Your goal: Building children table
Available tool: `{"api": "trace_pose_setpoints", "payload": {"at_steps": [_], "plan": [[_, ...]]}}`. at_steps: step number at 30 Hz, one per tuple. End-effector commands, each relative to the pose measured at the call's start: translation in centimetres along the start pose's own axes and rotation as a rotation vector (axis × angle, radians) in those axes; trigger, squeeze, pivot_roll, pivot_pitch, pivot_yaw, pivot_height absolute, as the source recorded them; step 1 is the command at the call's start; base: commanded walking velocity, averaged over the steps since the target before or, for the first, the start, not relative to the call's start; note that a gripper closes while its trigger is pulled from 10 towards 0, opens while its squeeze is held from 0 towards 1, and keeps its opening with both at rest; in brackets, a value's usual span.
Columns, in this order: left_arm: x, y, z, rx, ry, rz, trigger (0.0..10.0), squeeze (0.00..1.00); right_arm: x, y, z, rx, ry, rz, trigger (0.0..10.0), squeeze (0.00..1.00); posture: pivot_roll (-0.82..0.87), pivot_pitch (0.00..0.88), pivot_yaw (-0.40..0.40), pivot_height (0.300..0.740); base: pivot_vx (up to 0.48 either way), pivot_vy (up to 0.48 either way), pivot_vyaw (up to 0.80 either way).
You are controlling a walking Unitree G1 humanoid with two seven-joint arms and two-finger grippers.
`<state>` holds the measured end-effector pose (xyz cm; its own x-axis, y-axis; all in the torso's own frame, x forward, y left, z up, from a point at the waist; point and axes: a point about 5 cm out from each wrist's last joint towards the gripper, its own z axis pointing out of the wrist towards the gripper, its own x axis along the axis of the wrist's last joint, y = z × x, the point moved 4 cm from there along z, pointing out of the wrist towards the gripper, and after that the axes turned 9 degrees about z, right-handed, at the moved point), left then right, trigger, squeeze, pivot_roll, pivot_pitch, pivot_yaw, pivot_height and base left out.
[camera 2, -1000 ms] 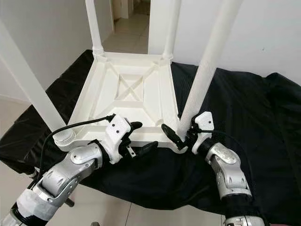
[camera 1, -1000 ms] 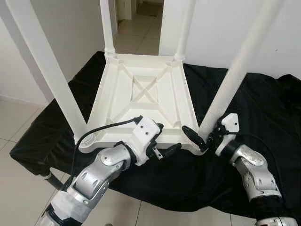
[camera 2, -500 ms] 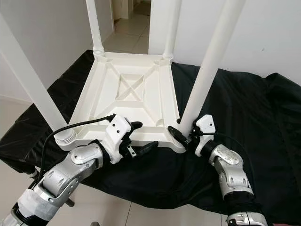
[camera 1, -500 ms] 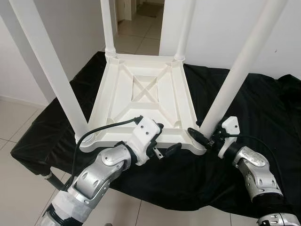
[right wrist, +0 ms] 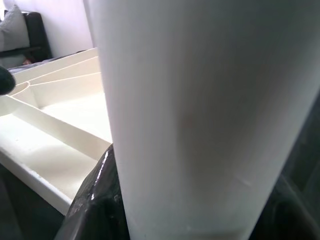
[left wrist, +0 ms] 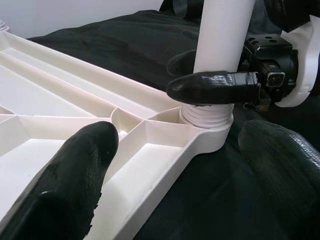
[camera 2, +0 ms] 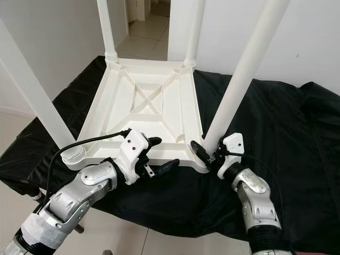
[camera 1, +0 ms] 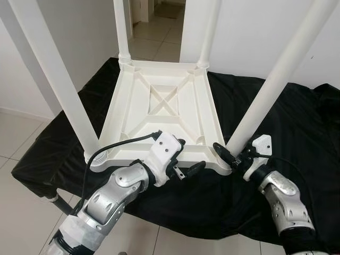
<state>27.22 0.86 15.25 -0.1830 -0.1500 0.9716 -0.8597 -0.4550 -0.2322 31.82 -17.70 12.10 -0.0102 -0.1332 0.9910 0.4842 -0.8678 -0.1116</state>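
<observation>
- A black cloth (camera 1: 297, 122), softly creased, covers the work surface.
- On it lies the white plastic table top (camera 1: 164, 114), upside down, its square underside ribbed with an X-shaped brace.
- Four smooth round white legs stand up from its corners.
- At 5 o'clock, the right gripper (camera 2: 208, 154) pinches the near-right leg (camera 1: 265, 93) just above its ribbed socket.
- At 6 o'clock, the left gripper (camera 1: 187, 158) straddles the near rim, matte black fingers (left wrist: 75, 175) spread apart.
</observation>
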Motion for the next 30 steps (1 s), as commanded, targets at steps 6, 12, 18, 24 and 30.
{"api": "trace_pose_setpoints", "payload": {"at_steps": [6, 12, 18, 24, 30], "plan": [[0.1, 1.2, -0.1, -0.123, 0.014, 0.008, 10.0, 0.0, 0.6, 0.4, -0.1, -0.172, 0.063, 0.066, 10.0, 0.0, -0.08, 0.0, -0.023, 0.74, 0.0, 0.0, 0.0], [0.1, 1.3, -0.3, -0.113, 0.019, -0.007, 10.0, 0.0, 0.2, -0.9, -0.3, -0.454, 0.091, 0.129, 10.0, 0.0, -0.08, 0.0, -0.027, 0.74, 0.0, 0.0, 0.0], [0.3, 1.2, -0.1, -0.097, 0.031, -0.016, 10.0, 0.0, -0.3, -1.2, -0.3, -0.748, 0.107, 0.192, 10.0, 0.0, -0.08, 0.0, -0.03, 0.74, 0.0, 0.0, 0.0], [0.6, 1.5, 0.0, -0.099, 0.043, -0.024, 10.0, 0.0, 0.1, -3.4, 0.8, -0.637, 0.124, 0.23, 10.0, 0.0, -0.08, 0.0, -0.032, 0.74, 0.0, 0.0, 0.0], [0.5, 1.4, 0.0, -0.099, 0.039, -0.019, 10.0, 0.0, -0.1, -3.9, 0.8, -0.615, 0.108, 0.227, 10.0, 0.06, -0.08, 0.0, -0.033, 0.74, 0.0, 0.0, 0.0]]}}
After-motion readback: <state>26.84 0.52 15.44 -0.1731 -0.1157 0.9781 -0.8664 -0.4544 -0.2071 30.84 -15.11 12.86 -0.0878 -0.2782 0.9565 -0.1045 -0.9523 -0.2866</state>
